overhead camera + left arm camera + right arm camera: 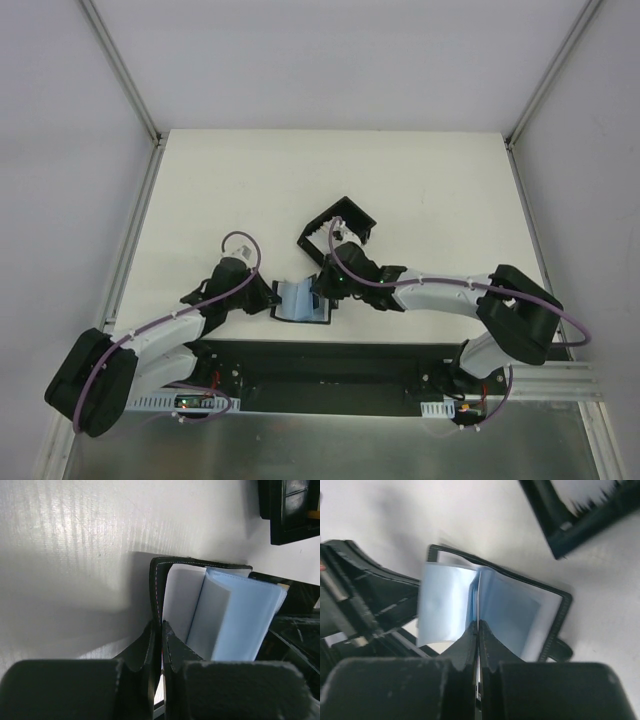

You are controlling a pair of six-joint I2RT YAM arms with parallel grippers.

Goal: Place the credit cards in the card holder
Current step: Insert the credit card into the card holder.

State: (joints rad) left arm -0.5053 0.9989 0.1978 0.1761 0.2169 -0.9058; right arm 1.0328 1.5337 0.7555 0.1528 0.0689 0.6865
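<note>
Both closed tight: left gripper (161, 632) pinches the black cover edge of the card holder (235, 615), right gripper (478, 632) pinches a bluish-grey inner leaf at its fold, holder lies open on the white table (250, 190) between them, black walled tray (345, 208) just beyond the right one.

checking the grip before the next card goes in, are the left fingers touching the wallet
Touching. The left wrist view shows the left fingers pinched shut on the black cover edge of the wallet, with no gap between them.
</note>
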